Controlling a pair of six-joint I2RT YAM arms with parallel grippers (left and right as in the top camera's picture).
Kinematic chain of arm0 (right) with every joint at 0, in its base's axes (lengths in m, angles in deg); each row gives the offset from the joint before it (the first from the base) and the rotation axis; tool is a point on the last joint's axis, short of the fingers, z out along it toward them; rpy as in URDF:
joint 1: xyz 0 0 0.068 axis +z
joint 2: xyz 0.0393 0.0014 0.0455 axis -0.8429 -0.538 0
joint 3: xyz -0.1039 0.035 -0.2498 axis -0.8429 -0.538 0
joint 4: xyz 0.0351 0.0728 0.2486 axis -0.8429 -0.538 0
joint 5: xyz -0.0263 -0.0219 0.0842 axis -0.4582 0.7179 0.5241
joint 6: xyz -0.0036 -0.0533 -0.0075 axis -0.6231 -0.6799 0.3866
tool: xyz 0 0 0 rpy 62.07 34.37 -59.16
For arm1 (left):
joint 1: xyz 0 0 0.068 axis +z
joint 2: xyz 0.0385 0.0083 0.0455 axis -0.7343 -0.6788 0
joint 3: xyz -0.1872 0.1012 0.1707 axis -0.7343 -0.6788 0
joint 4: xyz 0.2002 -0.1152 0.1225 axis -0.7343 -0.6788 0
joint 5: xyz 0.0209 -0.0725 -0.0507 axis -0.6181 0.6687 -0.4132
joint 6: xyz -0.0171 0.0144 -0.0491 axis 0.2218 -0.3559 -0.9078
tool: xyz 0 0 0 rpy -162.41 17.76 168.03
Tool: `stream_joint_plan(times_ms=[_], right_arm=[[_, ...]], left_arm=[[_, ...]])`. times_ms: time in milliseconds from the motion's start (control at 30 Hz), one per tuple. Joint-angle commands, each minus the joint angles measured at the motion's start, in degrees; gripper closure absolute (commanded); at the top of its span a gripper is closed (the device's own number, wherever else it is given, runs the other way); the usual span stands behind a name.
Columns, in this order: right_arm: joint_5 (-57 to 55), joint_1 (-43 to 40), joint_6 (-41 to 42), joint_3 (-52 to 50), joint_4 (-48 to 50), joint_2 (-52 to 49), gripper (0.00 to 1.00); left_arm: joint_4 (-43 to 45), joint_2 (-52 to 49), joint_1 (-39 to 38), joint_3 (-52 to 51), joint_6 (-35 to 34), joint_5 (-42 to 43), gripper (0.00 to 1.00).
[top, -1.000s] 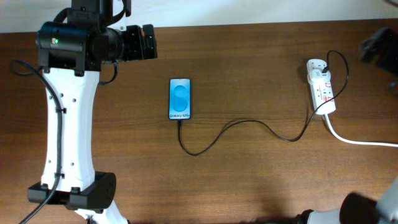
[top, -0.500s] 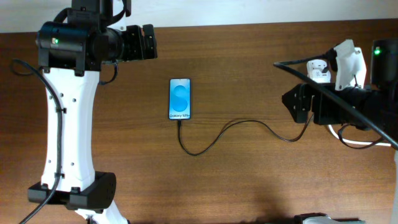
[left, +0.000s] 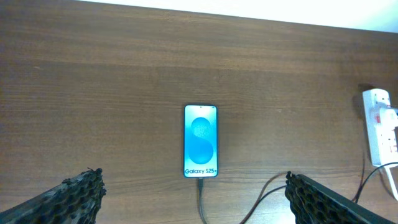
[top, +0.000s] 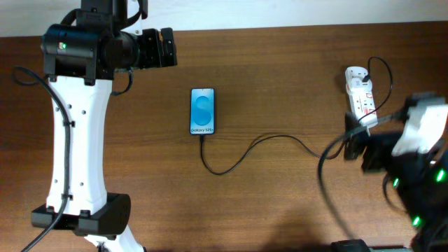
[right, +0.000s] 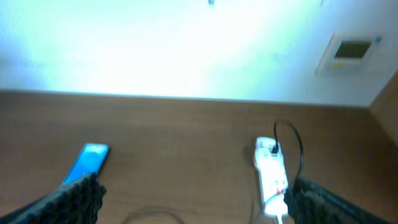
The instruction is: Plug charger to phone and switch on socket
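The phone [top: 203,110] lies flat, blue screen up, mid-table. The black charger cable [top: 280,137] meets the phone's bottom edge and curls right to the white power strip [top: 361,94], where its black plug sits at the far end. My left gripper [top: 166,47] is open and empty, high above the table's back left. In the left wrist view it [left: 194,186] frames the phone [left: 201,141]. My right gripper [top: 358,148] is open and empty, just in front of the strip. The blurred right wrist view shows its fingers [right: 193,190], the strip [right: 271,171] and the phone [right: 91,158].
The strip's thick white cord is mostly hidden under my right arm [top: 420,161]. The left arm's white column [top: 73,140] stands along the left side. The strip also shows at the right edge of the left wrist view [left: 379,130].
My right arm swept from the far right corner across the power strip and now sits in front of it, lower right. The left arm, phone and cable have not moved.
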Motion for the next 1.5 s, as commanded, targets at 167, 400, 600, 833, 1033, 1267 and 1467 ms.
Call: stream_joint_plan(times_ms=[167, 400, 600, 833, 1033, 1267, 1467], right_arm=[[0.74, -3.39, -3.23, -45.62, 35.82, 28.24, 0.02], [2.32, -3.39, -2.34, -65.59, 52.7, 41.81, 0.02], [2.32, -3.3, -2.38, -71.17, 53.92, 41.97, 0.02], [2.56, -3.28, -2.38, -73.11, 46.27, 41.75, 0.02], [2.54, -3.28, -2.4, -73.11, 46.36, 41.46, 0.02], [2.54, -3.28, -2.4, -73.11, 46.36, 41.46, 0.02], [2.54, -3.28, -2.4, -73.11, 46.36, 41.46, 0.02]], left_arm=[[-0.07, 0.09, 0.02, -0.04, 0.09, -0.46, 0.01], [-0.07, 0.09, 0.04, -0.04, 0.09, -0.46, 0.01], [-0.07, 0.09, 0.04, -0.04, 0.09, -0.46, 0.01], [-0.07, 0.09, 0.02, -0.04, 0.09, -0.46, 0.01], [-0.07, 0.09, 0.02, -0.04, 0.09, -0.46, 0.01], [-0.07, 0.09, 0.02, -0.04, 0.09, -0.46, 0.0], [-0.07, 0.09, 0.02, -0.04, 0.09, -0.44, 0.01]])
